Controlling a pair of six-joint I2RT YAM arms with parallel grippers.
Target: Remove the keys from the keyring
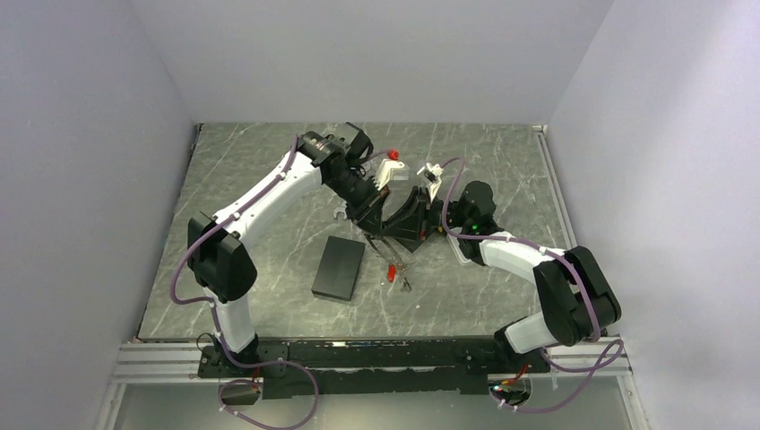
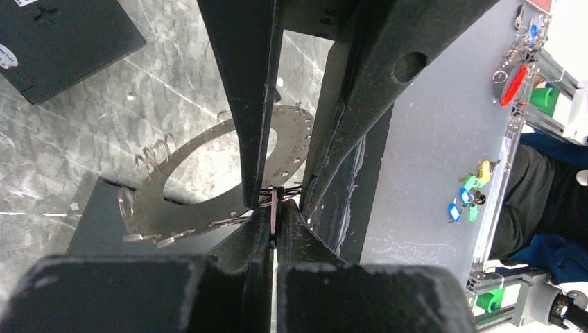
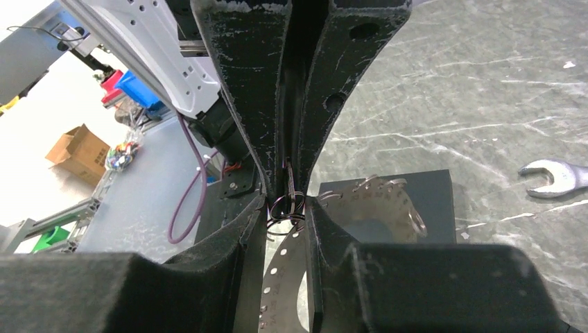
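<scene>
My two grippers meet tip to tip above the table's middle in the top view, the left gripper (image 1: pixel 378 226) from the far left and the right gripper (image 1: pixel 410 235) from the right. The keyring (image 2: pixel 201 149) looks like a flat silvery oval ring with holes along its rim and small wire loops (image 3: pixel 288 208). In the left wrist view my left gripper (image 2: pixel 276 208) is shut on a thin metal edge of it. My right gripper (image 3: pixel 288 215) pinches the wire loops, and the ring's rim (image 3: pixel 281 277) passes between its fingers. A thin dark bunch, probably the keys (image 1: pixel 401 276), hangs below with a red piece (image 1: pixel 392 269).
A flat black box (image 1: pixel 339 267) lies on the marble table just left of the hanging bunch; it also shows in the left wrist view (image 2: pixel 62 41). A silver wrench (image 3: pixel 555 178) lies on the table, beside the left gripper in the top view (image 1: pixel 339 213).
</scene>
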